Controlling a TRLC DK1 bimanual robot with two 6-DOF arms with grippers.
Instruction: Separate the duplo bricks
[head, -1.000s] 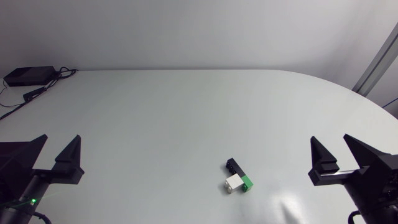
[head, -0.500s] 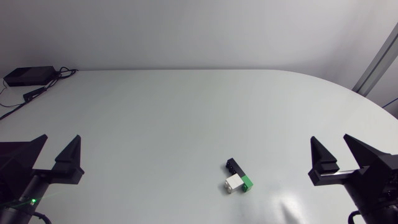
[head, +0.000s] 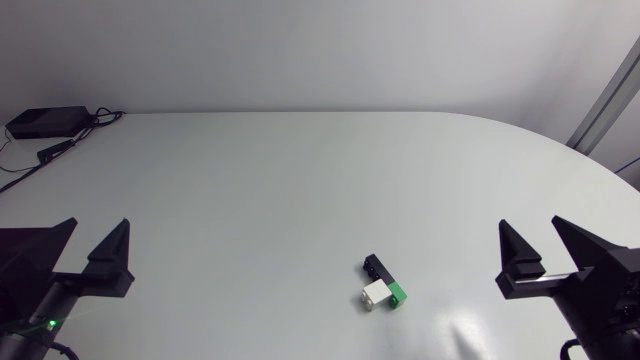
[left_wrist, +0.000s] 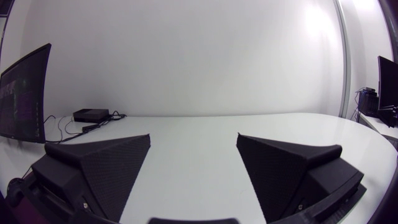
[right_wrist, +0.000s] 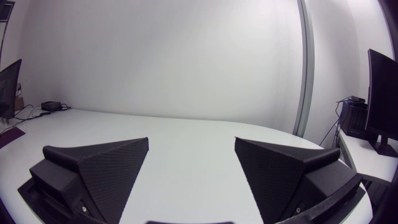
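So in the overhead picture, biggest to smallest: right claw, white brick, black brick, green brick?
Largest: right claw, by far.
Next: white brick and black brick, about alike.
Smallest: green brick, though the white one may hide part.

Table (head: 300, 190): white, smooth, faint satin sheen.
Duplo bricks (head: 380, 290): moulded plastic in black, white and green; smooth, slightly glossy.
Left gripper (left_wrist: 193, 138), right gripper (right_wrist: 191, 140): matt black, inner finger faces finely textured, grainy.

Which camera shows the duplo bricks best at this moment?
The head view: the duplo bricks, black, white and green, sit clustered together on the table. Neither wrist view shows them, only its own open fingers.
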